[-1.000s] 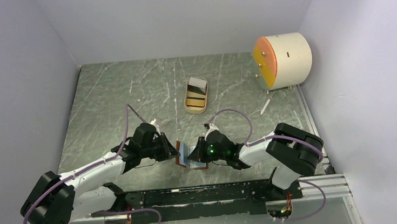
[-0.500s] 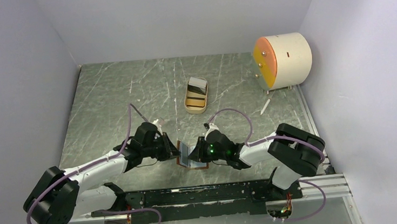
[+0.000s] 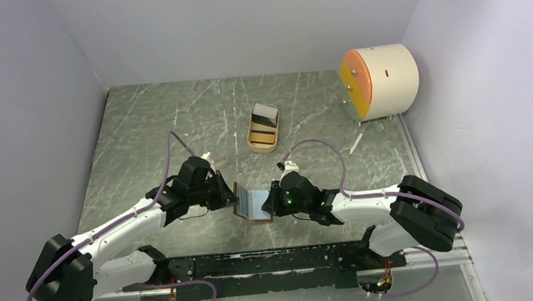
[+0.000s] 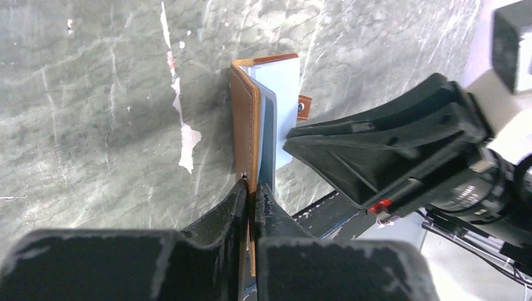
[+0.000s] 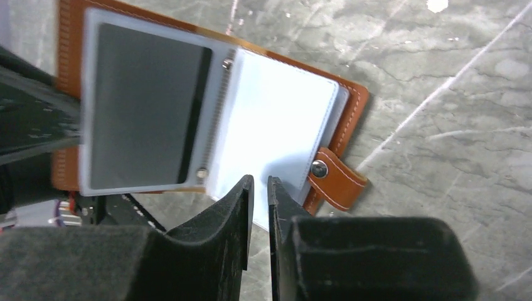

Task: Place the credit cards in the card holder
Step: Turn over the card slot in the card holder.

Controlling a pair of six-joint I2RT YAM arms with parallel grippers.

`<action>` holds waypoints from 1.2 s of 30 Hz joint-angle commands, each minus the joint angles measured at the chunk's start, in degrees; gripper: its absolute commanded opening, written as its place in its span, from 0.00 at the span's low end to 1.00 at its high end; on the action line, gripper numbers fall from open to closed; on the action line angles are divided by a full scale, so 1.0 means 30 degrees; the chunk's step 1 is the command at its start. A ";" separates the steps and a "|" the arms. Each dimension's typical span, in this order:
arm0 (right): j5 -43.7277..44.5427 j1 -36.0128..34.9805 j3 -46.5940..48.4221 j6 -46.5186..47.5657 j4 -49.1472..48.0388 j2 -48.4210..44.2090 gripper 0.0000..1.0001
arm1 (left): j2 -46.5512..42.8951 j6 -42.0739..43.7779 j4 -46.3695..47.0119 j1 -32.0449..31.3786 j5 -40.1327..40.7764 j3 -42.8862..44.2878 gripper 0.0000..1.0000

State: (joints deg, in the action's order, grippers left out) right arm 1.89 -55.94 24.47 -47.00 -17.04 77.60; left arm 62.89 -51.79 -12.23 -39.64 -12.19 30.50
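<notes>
The reddish-brown card holder (image 3: pixel 253 204) lies open on the table between the two arms. My left gripper (image 4: pixel 251 188) is shut on the edge of its left cover (image 4: pixel 245 113), holding that cover upright. One dark grey credit card (image 5: pixel 144 106) sits in a left sleeve. Pale sleeves (image 5: pixel 276 119) cover the right half, and the snap tab (image 5: pixel 335 179) sticks out beside them. My right gripper (image 5: pixel 258 185) hovers at the near edge of those sleeves, its jaws a narrow slit apart with nothing between them. More credit cards (image 3: pixel 265 114) stand in the tan tray.
The tan oval tray (image 3: pixel 263 142) sits mid-table, beyond the holder. A white drum with an orange face (image 3: pixel 380 81) stands at the back right, with a small white stick (image 3: pixel 356 142) near it. A black rail (image 3: pixel 273 260) runs along the near edge.
Both grippers and the holder have shifted slightly away. The right arm has stretched out and its elbow has swung right. The left jaws have closed tighter on the cover.
</notes>
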 commanded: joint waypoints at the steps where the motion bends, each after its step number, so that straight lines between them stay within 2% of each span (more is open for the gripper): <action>1: 0.0601 0.0019 -0.0079 0.0615 0.0330 0.0717 0.18 | 0.0099 0.0410 -0.0321 -0.0122 -0.0143 0.0831 0.09; 5: 0.0861 0.0013 -0.0046 0.0635 0.0175 0.1453 0.17 | 0.1516 0.0029 0.1572 -0.0374 -0.1203 0.0472 0.09; 8: 0.0659 0.0015 -0.0312 0.0424 -0.0443 0.2036 0.17 | 0.2779 -0.0015 0.1029 -0.1141 -0.0086 0.1239 0.09; 11: 0.0493 -0.0022 -0.0417 0.0367 -0.0620 0.2340 0.17 | 0.3406 -0.0147 0.2281 -0.1193 -0.1036 0.1166 0.09; 16: 0.0919 0.0002 -0.0128 0.0320 0.0961 0.1601 0.17 | 0.3639 -0.0500 0.2698 -0.1174 -0.1201 0.0938 0.09; 21: 0.2926 0.0088 0.0631 0.1027 0.4678 -0.1525 0.27 | 0.2865 -0.0226 0.0888 -0.0608 -0.0666 0.0825 0.09; 27: 0.4052 0.0863 0.1993 0.3308 0.6190 -0.5148 0.46 | 0.1119 -0.0404 0.2193 0.0177 -0.1720 -0.0638 0.09; 32: 0.5583 0.2440 0.4878 0.7551 0.7232 -0.4609 0.54 | 0.0919 -0.0029 0.2612 0.0340 -0.2482 -0.1048 0.13; 36: 0.4657 0.4396 0.6974 1.1385 0.6532 -0.3001 0.63 | 0.0953 0.0044 0.2952 0.0369 -0.2786 -0.1357 0.17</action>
State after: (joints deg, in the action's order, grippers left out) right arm 14.98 -47.29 40.47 -27.09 2.11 64.88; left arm 66.28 -52.45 -6.00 -38.81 -17.34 27.44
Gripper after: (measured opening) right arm 0.580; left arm 0.149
